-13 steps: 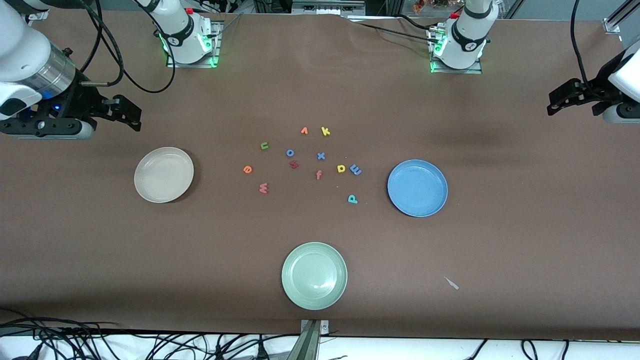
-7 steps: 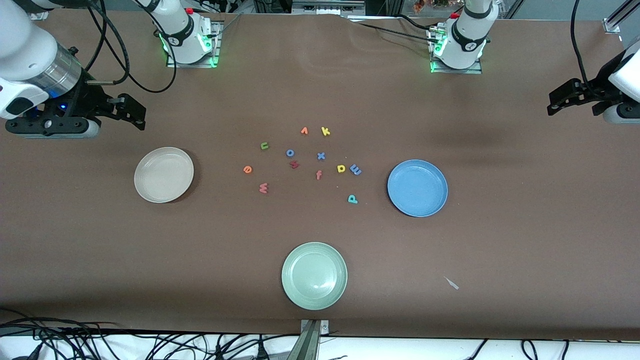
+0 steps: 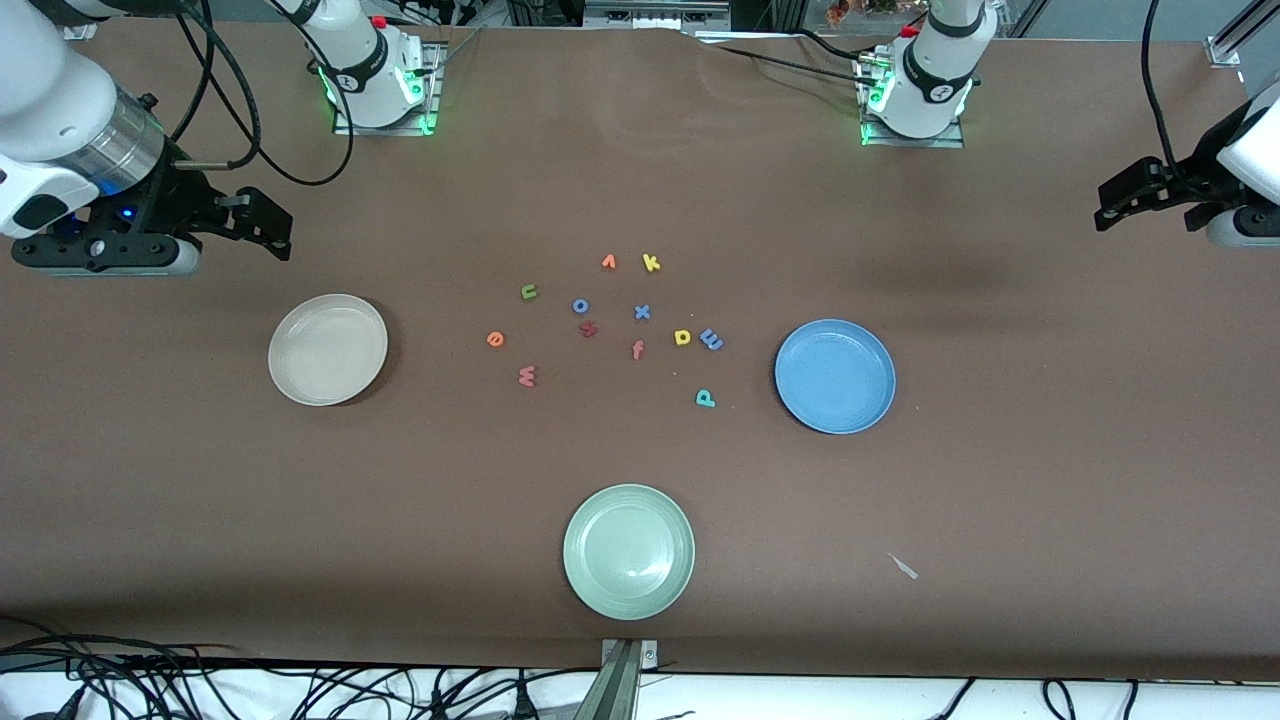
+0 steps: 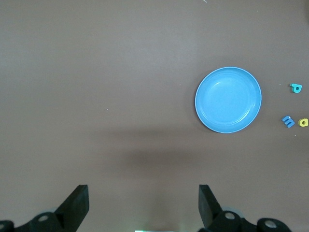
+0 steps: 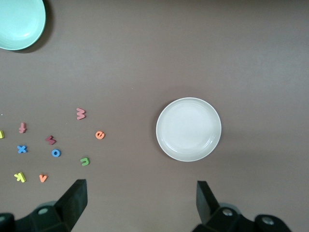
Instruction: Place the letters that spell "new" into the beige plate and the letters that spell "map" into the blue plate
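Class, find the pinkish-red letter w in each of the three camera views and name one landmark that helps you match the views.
Front view: pinkish-red w, between the beige plate and the letter cluster, nearest the camera of its neighbours.
Left wrist view: not in it.
Right wrist view: pinkish-red w, beside the orange e.
Shared landmark: the beige plate, in the front and right wrist views.

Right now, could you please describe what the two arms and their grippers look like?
Both arms are glossy white with black joint rings. Their bases glow green on metal plates. The right arm has a brushed-silver wrist band with a small blue light, and loose black cables loop along it. The right gripper and left gripper are matte black, with blunt, wedge-shaped jaws.
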Controlling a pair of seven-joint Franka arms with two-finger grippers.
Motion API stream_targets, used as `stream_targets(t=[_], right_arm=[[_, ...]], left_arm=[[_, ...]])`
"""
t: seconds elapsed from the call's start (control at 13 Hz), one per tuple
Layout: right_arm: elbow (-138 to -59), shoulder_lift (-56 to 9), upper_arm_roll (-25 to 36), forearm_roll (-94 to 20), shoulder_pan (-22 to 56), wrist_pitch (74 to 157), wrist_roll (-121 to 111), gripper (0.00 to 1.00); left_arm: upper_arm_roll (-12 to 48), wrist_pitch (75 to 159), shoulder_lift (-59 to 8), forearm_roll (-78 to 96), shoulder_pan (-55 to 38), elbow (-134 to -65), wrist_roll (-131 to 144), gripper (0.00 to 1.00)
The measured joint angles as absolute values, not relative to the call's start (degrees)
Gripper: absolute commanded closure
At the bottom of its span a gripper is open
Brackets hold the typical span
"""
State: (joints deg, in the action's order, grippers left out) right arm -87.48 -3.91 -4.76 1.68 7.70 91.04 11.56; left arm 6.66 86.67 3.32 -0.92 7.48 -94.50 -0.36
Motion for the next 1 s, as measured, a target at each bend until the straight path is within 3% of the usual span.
stream_targets(t=[1.0], right_arm=[[-87.5, -4.0, -4.6, 2.9, 7.8, 93.9, 11.7, 0.00]], left_arm=[[6.7, 86.7, 3.3, -0.9, 7.5, -94.6, -0.4, 0.00]])
